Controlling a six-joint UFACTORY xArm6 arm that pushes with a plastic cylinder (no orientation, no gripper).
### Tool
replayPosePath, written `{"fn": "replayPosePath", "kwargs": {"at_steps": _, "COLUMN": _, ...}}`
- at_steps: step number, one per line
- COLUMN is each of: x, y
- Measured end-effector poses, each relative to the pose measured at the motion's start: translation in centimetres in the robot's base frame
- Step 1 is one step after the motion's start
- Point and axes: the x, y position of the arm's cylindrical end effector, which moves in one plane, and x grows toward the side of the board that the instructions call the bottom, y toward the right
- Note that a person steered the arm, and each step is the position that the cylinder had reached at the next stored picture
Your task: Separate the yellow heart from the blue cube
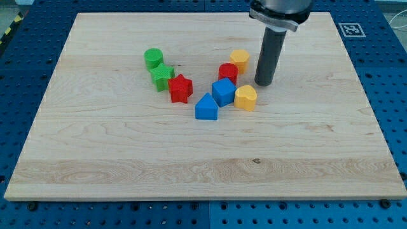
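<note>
The yellow heart [245, 98] lies near the board's middle, touching the right side of the blue cube [223, 91]. My tip [264, 83] stands just above and to the right of the yellow heart, a small gap apart from it. The rod rises toward the view's top. A second blue block [206, 107], house-shaped, sits at the cube's lower left.
A red cylinder [227, 72] sits just above the blue cube, with a yellow hexagonal block [240, 60] above it, left of the rod. A red star [180, 88], a green star [162, 77] and a green cylinder [153, 58] run to the left. The wooden board [203, 172] lies on a blue perforated table.
</note>
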Motion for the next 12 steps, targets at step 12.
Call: {"fn": "replayPosePath", "kwargs": {"at_steps": 12, "x": 8.9, "y": 1.3}}
